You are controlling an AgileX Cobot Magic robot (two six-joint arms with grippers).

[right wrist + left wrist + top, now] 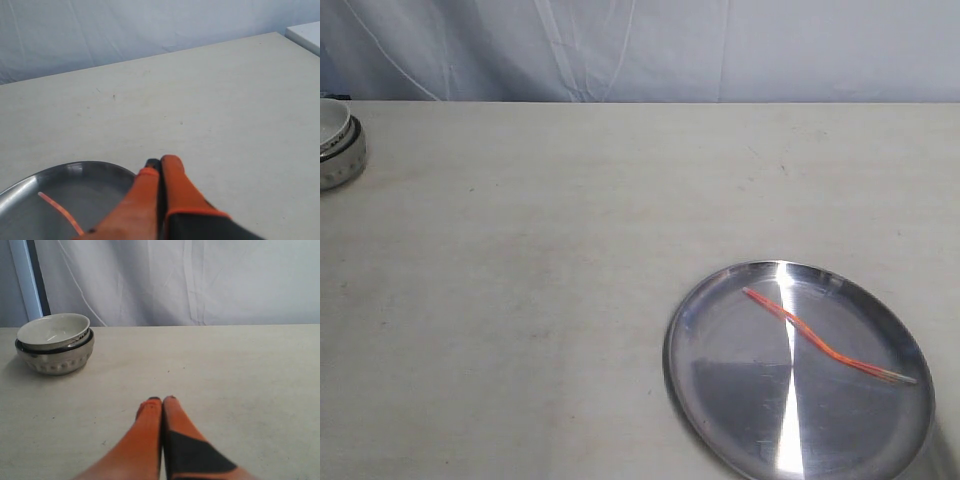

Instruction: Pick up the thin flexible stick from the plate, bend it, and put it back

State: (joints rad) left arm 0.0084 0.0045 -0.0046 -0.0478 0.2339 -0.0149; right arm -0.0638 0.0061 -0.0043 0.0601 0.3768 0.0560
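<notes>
The thin flexible stick (820,340) lies loose and gently wavy across the plate (672,350), its whitish tip toward the rim on my right and touching nothing but the metal. The plate sits at the near right of the bench (570,230). My right tool (159,162) hangs just beyond the plate's rim, clenched on nothing. My left tool (161,400) is likewise pinched closed and empty, well apart from the plate, facing the small bowl (54,342) at the bench's far left.

I judge the pick-up the weak point. The stick is so thin and lies so flat that my fingertips may scrape the metal and close over it without catching it, or nudge it so it skids along the slick surface. Pressing down hard could also shove or tip the plate. A bright glare stripe crosses the stick's middle, so I could misjudge where it lies. Once bent, it may spring free of a light grip and land off the plate.
</notes>
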